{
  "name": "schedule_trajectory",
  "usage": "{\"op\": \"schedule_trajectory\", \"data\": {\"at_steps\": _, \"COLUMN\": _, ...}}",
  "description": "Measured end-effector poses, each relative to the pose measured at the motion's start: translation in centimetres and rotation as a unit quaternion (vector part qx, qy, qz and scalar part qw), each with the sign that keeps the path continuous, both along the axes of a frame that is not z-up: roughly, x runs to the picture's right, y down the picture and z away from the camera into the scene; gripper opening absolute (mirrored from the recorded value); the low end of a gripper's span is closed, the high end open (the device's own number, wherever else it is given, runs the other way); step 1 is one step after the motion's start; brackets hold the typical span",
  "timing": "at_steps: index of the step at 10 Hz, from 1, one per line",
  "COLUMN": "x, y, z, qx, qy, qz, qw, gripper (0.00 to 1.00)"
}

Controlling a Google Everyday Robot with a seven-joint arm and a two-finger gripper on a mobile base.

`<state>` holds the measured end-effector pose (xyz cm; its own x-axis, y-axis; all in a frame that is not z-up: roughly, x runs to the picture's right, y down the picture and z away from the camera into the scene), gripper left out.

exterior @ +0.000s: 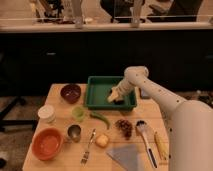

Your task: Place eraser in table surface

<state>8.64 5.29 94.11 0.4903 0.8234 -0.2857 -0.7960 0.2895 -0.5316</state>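
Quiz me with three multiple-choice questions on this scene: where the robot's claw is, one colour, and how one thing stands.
1. Where is the gripper?
A) raised high above everything
B) down inside the tray
C) out over the floor

2. What colour is the tray?
A) green
B) red
C) white

3. How does the orange bowl stand?
A) upside down
B) upright
C) stacked inside another bowl

Answers:
1 B, the gripper sits low within the tray's walls.
2 A, its rim and floor are green.
3 B, its hollow faces up.
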Motion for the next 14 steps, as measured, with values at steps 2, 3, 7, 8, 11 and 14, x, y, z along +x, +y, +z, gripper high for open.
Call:
{"op": "schedule_trajectory", "data": {"at_steps": 2, "x": 0.0, "y": 0.2, "z": 0.2, "qx": -0.001, "qy": -0.015, "qz": -0.013, "qw": 0.9998, "gripper": 0.80}}
{"op": "schedule_trajectory", "data": {"at_steps": 3, "x": -0.1, "y": 0.3, "z": 0.3, "qx": -0.002, "qy": -0.030, "qz": -0.027, "qw": 0.9992, "gripper": 0.80}}
{"op": "schedule_trajectory", "data": {"at_steps": 7, "x": 0.0, "y": 0.8, "z": 0.7, "qx": -0.008, "qy": -0.054, "qz": -0.049, "qw": 0.9973, "gripper": 0.80}}
{"op": "schedule_trajectory", "data": {"at_steps": 8, "x": 0.3, "y": 0.9, "z": 1.0, "qx": -0.011, "qy": -0.056, "qz": -0.052, "qw": 0.9970, "gripper": 0.80}}
{"op": "schedule_trajectory", "data": {"at_steps": 11, "x": 0.5, "y": 1.3, "z": 2.1, "qx": -0.021, "qy": -0.060, "qz": -0.053, "qw": 0.9966, "gripper": 0.80}}
{"op": "schedule_trajectory", "data": {"at_steps": 14, "x": 1.0, "y": 1.5, "z": 2.6, "qx": -0.028, "qy": -0.067, "qz": -0.044, "qw": 0.9964, "gripper": 0.73}}
